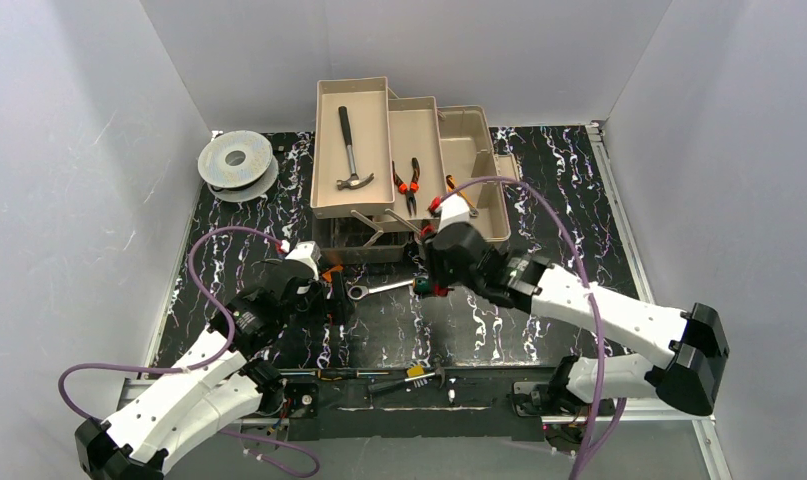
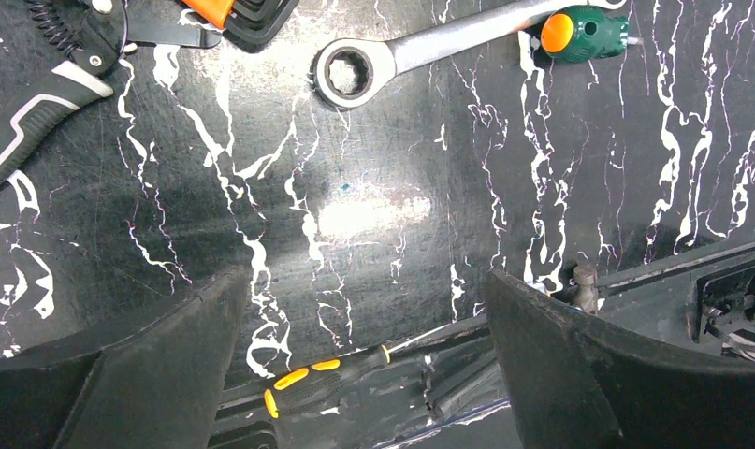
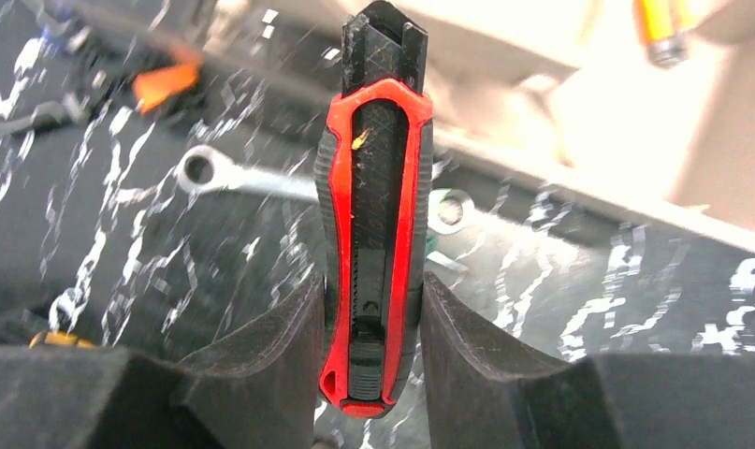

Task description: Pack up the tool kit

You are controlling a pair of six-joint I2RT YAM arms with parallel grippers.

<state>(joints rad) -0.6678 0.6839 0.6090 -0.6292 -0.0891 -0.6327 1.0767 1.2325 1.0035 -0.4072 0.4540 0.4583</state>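
Right gripper (image 3: 373, 295): pads pinch the red-and-black plastic utility knife (image 3: 375, 215) across its narrow sides, near the butt end. We read this as a carry grip. Holding low on the body leaves the nose free to enter a tray first.

Knife pos.: looks clear of the black marbled mat (image 2: 373, 206), approx. table centre. It sits just on the 6 o'c side of the tan-brown plastic toolbox (image 1: 371, 120), whose fold-out trays are stepped open at 12 o'c.

Knife long axis: runs 6–12 o'c in the wrist cam. Black slotted nose is at 12, aimed at the toolbox wall, w/ the slider face toward the cam. In the top view the wrist hides most of it, so we cannot tell the axis there.

Left gripper (image 2: 364, 281): fingers spread wide, nothing btw. them, hovering over bare mat on the 9 o'c side of centre. Prob. parked out of the right arm's path, poss. lined up for the next pick.

Already in trays: steel claw hammer (image 1: 347, 140), head toward 6 o'c, and red-handled pliers (image 1: 407, 185) in the mid tray. Left on the mat: silver ring spanner (image 2: 350, 70) and green screwdriver w/ orange cap (image 2: 579, 33).
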